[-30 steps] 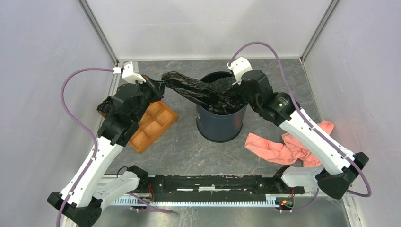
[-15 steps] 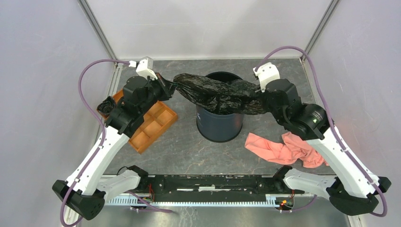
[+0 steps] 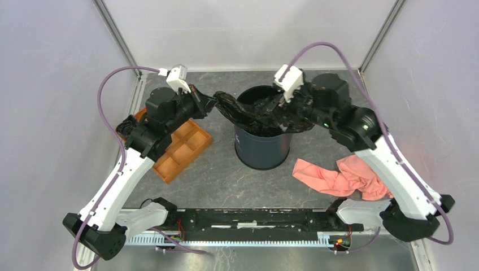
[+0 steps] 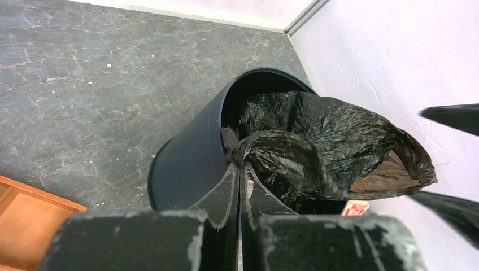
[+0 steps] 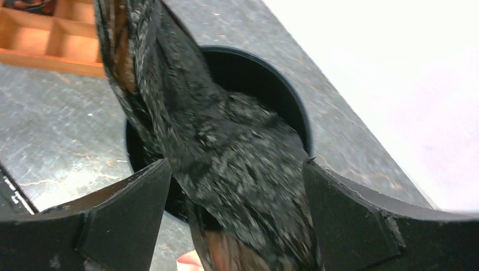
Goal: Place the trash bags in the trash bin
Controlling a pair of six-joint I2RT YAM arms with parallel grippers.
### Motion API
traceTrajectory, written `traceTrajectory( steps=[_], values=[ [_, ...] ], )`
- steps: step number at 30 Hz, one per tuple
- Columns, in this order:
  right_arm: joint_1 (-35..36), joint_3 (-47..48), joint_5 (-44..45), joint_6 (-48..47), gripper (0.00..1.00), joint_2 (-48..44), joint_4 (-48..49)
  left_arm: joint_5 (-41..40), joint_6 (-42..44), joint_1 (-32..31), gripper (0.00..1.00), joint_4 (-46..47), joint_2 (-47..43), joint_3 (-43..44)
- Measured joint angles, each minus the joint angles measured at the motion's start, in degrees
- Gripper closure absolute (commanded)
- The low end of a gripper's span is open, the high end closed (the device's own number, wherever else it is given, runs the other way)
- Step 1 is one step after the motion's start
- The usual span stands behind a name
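Note:
A glossy black trash bag stretches from the left across the mouth of the dark navy trash bin, sagging into it. My left gripper hovers just left of the bin's rim, shut on the bag's bunched end. Over the bin's right side, my right gripper is open. In the right wrist view the bag hangs loose between the wide-apart fingers, above the bin's rim. The bin's bottom is hidden by the bag's film.
An orange compartment tray lies left of the bin under the left arm. A pink cloth is heaped on the table right of the bin, below the right arm. Walls enclose the table at the back and sides.
The right gripper has opened and let go of the bag, swinging back left over the bin. The left gripper has carried its end of the bag rightward towards the rim.

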Motion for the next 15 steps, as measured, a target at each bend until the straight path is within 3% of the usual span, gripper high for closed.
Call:
traceTrajectory(
  steps=[8,15],
  values=[
    [0.66,-3.17,-8.68,-2.93,0.22,8.66,3.74,-0.37,0.07,0.00,0.98,-0.68,0.00,1.40],
    [0.66,-11.93,-14.29,-3.17,0.17,6.27,7.13,-1.33,0.07,0.00,0.98,-0.79,0.68,2.29]
  ],
)
